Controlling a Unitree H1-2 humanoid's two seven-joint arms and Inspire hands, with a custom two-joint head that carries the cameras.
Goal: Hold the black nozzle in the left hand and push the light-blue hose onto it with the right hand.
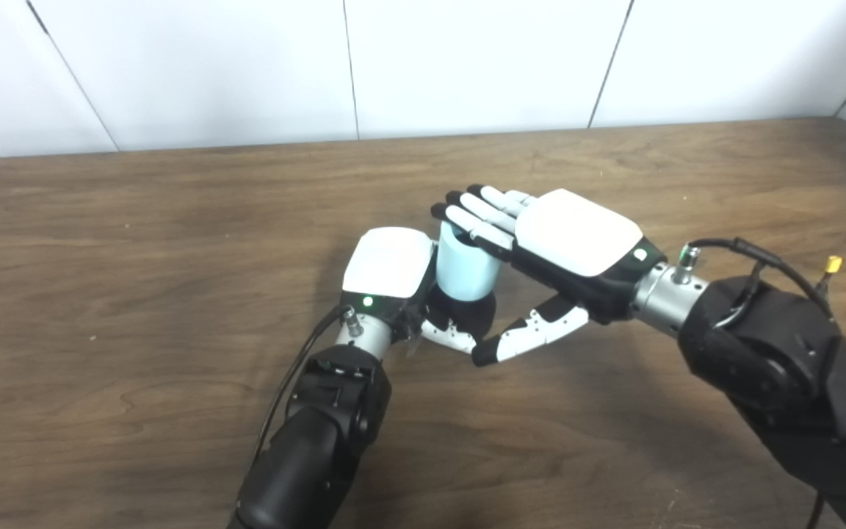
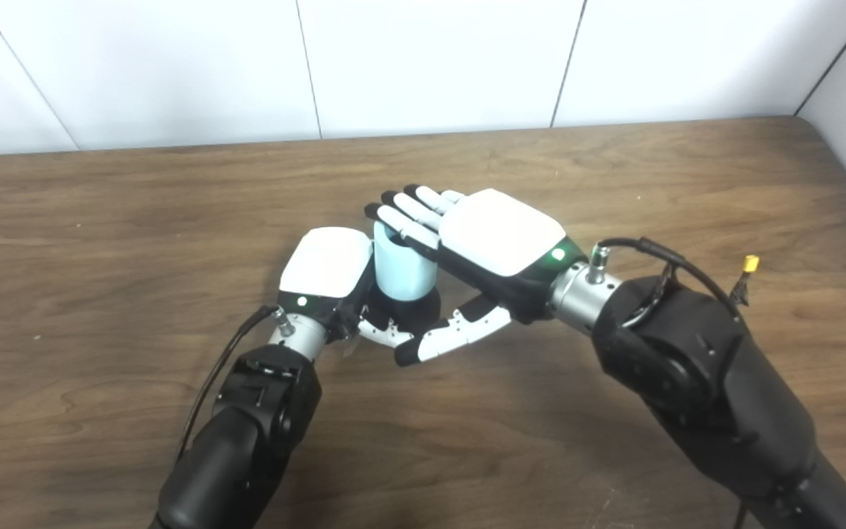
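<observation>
short light-blue hose (image 1: 465, 268), upright on black nozzle (image 1: 467, 312)

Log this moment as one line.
left hand: shut on black nozzle | right hand: fingers flat atop light-blue hose, open | hose upright on nozzle | seating depth: cannot tell | table: wooden

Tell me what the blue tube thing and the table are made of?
The light-blue hose looks like smooth plastic or rubber: one even, matte color, no shine, though the look alone can't settle which. The table looks like wood, or a wood-look top: brown with wavy grain lines and a dull finish.
</observation>
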